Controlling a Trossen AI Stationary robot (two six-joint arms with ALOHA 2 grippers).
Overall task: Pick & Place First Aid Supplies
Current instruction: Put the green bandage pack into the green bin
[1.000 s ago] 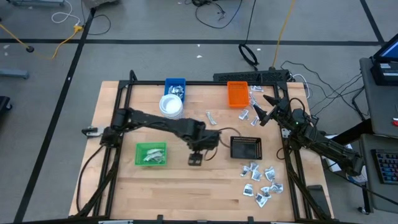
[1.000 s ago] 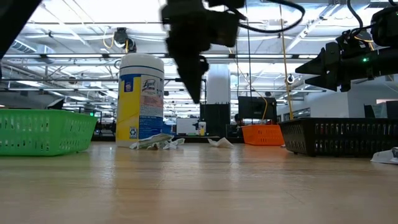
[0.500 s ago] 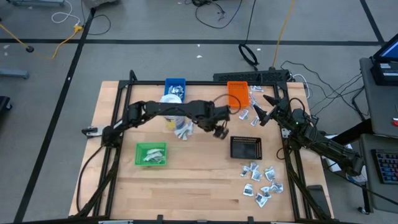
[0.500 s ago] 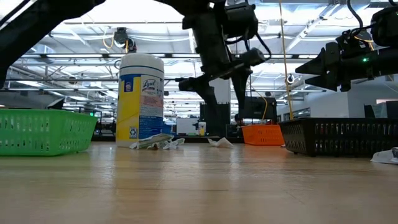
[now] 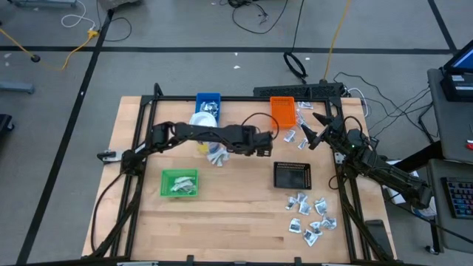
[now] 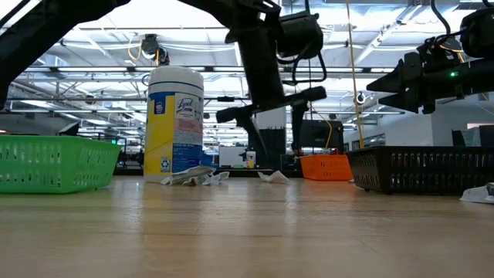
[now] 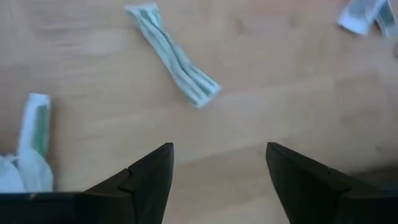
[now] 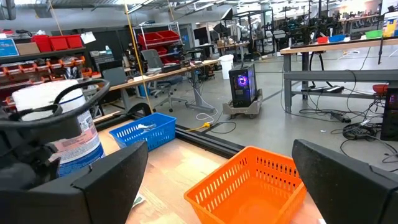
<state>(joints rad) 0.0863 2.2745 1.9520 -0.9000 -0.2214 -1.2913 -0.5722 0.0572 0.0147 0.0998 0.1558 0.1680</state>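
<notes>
Two pincers are held wide: the left pincer (image 7: 216, 180) above a packet (image 7: 173, 55), the right pincer (image 5: 309, 127) parked beside the orange tray (image 5: 281, 111).

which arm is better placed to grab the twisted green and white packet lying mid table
Left. The left gripper hangs open right over the twisted packet. The right gripper waits by the orange tray.

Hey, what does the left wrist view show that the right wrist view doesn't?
Only the left wrist view: a green-striped wrapped packet lying flat on bare wood, another packet off to one side, and the open left tool above them. Only the right wrist view: the orange basket, the blue basket, the white tub and the room behind, past the open right tool. Both show the wooden table.
</notes>
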